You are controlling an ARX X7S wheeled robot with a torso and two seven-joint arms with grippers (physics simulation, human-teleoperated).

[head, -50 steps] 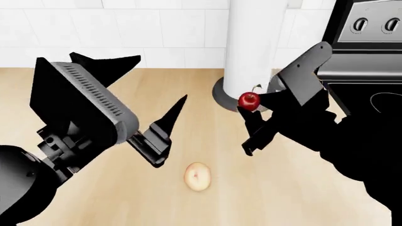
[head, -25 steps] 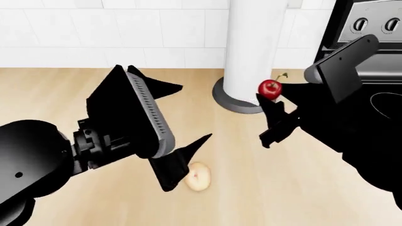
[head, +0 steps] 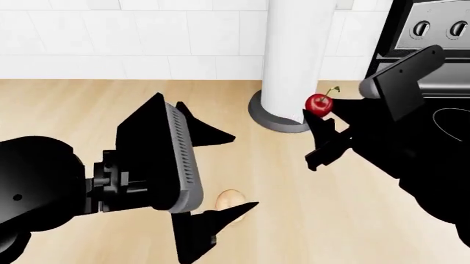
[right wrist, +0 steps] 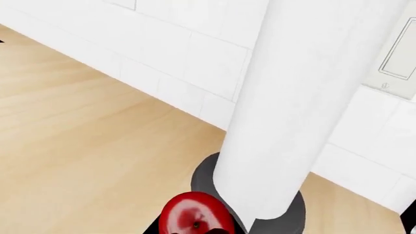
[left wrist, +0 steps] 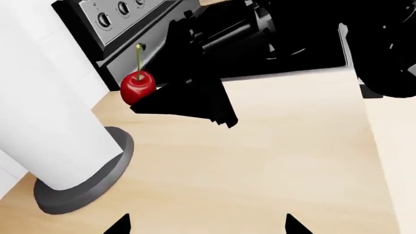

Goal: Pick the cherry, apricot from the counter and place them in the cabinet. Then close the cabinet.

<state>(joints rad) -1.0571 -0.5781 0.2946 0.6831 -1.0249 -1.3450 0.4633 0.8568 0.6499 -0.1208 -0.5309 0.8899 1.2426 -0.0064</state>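
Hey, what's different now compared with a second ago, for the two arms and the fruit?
The left end effector, open, swung across and came down over the apricot, which it now partly hides. The right end effector, shut on the cherry, lifted it up and toward the stove. The apricot stayed put on the counter, and the paper towel roll did not move.

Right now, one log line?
right gripper: holds cherry | left gripper: open over apricot | apricot on counter

Black angular arms; the left hand [head: 213, 181] bears a ribbed grey strip and pointed fingers.
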